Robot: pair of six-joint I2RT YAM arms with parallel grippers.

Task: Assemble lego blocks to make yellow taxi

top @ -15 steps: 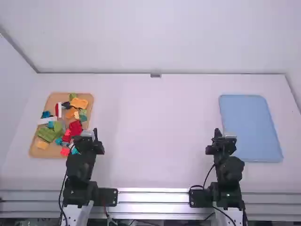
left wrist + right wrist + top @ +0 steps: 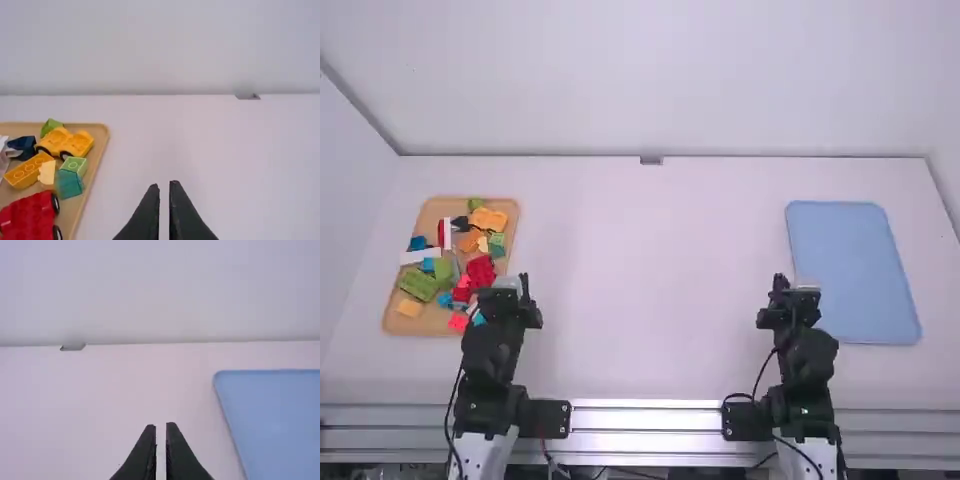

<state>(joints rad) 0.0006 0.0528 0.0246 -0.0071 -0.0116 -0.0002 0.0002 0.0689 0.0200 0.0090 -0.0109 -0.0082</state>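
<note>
The left gripper is hanging at the right side of the tan tray, its fingers standing closed to a thin slit and gripping nothing. The right gripper is hanging well apart from the blocks, near the left edge of the blue board; its fingers are likewise standing closed to a slit, holding nothing.

The taxi's likely parts are lying in the tray, to the left of the left gripper. Nearest, an orange-yellow block is sitting in the tray's near left part, roughly level with that gripper. A little beyond the gripper, a red wheeled piece is resting near the tray's right edge. Farther off, a pale yellow block is leaning beside a studded yellow brick, with a teal block and a green brick lying just to the right. Beyond these, the yellow wheeled base is resting near the far right corner, a green piece lying behind it.
</note>
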